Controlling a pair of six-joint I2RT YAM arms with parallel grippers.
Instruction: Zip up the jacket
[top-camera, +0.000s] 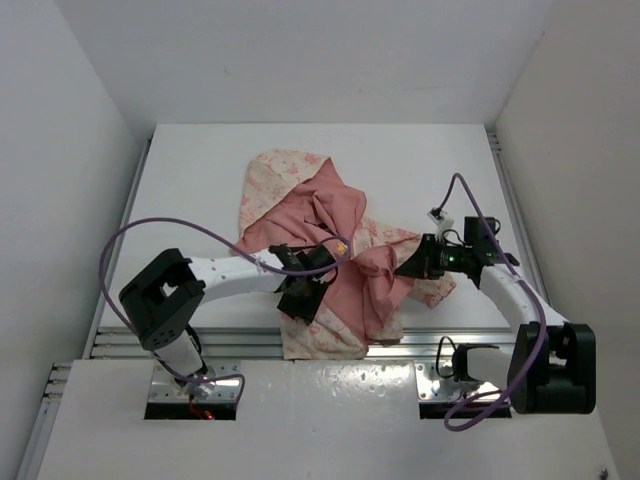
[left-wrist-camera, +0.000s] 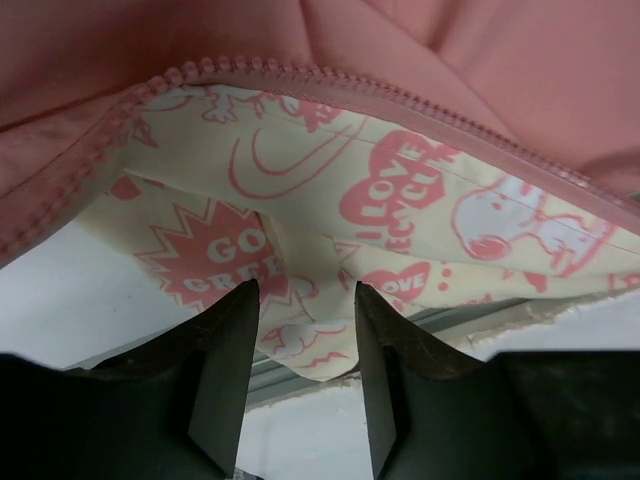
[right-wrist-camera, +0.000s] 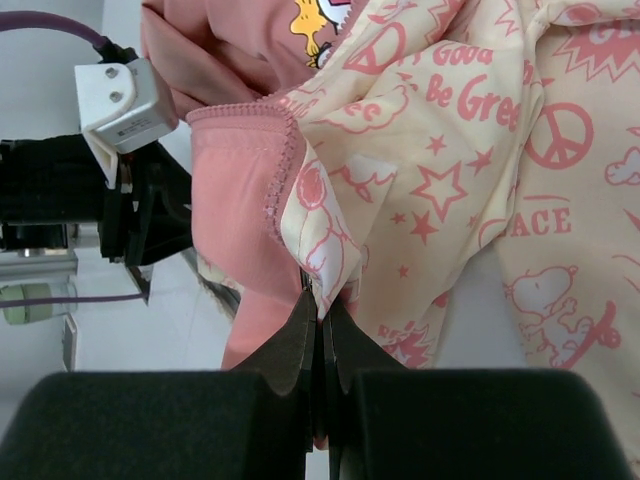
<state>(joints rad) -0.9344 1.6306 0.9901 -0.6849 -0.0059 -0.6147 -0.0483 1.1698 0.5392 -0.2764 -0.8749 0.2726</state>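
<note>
Item under inspection: jacket (top-camera: 335, 270), a small hooded garment lying crumpled near the centre of the white table (top-camera: 200, 180), toward its near edge.
Lay of the garment: bunched and folded over itself, mostly right side out; the hood (top-camera: 275, 180) points to the far left.
Lining: thin, smooth cream cloth (right-wrist-camera: 480, 150) printed in pink with stars, peace signs, hearts, lettering and a cartoon dog.
Outer fabric: salmon-pink (left-wrist-camera: 480, 50), matte, falling in soft, deep folds.
Zipper: a pink toothed strip (left-wrist-camera: 400, 105) on matching tape, running in a shallow arc along the panel edge; the teeth are small, even and unjoined along the length seen.
Left gripper (left-wrist-camera: 307, 300): dark, flat-faced fingers (left-wrist-camera: 230, 370) stand parallel with a clear gap between them. A hanging fold of printed cloth shows at the tips, but nothing is pinched. The claw sits above the cloth, at the jacket's near-left part (top-camera: 300, 300).
Right gripper (right-wrist-camera: 320, 305): dark wedge-shaped jaws are pressed together on a thin edge of the jacket where the cream cloth meets the pink outer fabric. It holds at the garment's right side (top-camera: 405, 268).
Cabling: a purple cable (top-camera: 115, 250) loops from the left arm over the table.
</note>
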